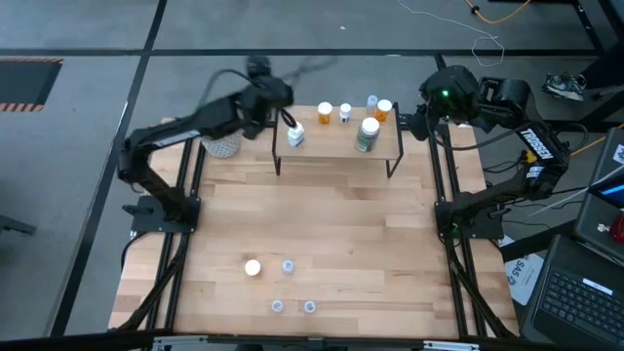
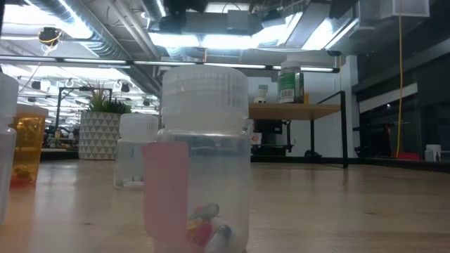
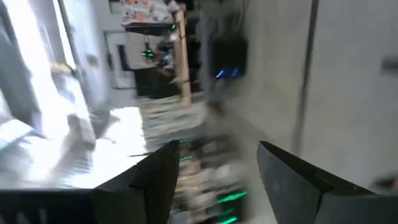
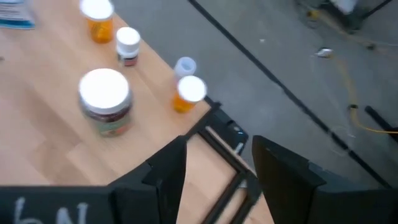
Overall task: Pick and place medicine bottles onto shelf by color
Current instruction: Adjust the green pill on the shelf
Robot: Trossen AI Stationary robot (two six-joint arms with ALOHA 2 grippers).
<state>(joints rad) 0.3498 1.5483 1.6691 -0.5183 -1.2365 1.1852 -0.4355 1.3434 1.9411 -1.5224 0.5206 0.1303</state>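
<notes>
We see a clear bottle (image 2: pixel 204 158) up close, pills at its bottom. Behind it stands a smaller one (image 2: pixel 135 151); an orange bottle (image 2: pixel 27 151) sits left. A green-labelled bottle (image 2: pixel 290 81) tops the shelf (image 2: pixel 302 111).

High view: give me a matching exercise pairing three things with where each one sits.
Things:
1. large greenish bottle
2. plant pot
3. white-capped bottle

Places:
A. on the tabletop, far from the shelf
B. on the shelf
C. beside the shelf's left end

Pairs: 1-B, 2-C, 3-A.
</notes>
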